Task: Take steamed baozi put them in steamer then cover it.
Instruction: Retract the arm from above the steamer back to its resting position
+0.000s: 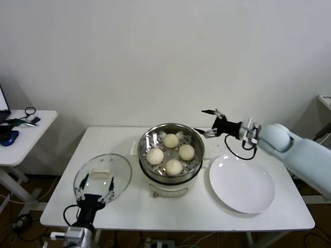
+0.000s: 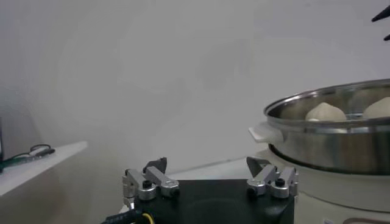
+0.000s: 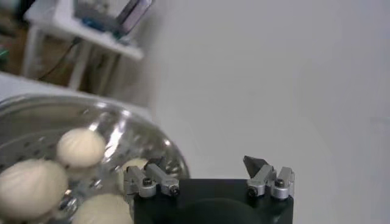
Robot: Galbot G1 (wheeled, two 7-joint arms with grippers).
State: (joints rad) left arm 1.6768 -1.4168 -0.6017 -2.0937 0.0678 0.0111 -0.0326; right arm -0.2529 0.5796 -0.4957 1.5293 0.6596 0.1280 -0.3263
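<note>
The steamer [image 1: 173, 125], a shiny steel basket on a white pot base, stands mid-table with several cream-white baozi [image 1: 174, 167] lying inside it. The cover [image 1: 118, 173], a clear glass lid with a cream bar handle [image 1: 102, 173], lies flat on the table to its left. My left gripper [image 1: 95, 185] hovers open over the lid's near edge, holding nothing. My right gripper [image 1: 209, 122] is open and empty, just beyond the steamer's right rim. In the left wrist view the open gripper [image 2: 206, 167] faces the white wall. In the right wrist view the gripper [image 3: 206, 164] has baozi [image 3: 80, 147] beside it.
An empty white plate [image 1: 241, 183] lies right of the steamer. The white table [image 1: 170, 212] ends close in front of the lid and plate. A small side table [image 1: 20, 139] with cables and clutter stands off to the left, and a white wall is behind.
</note>
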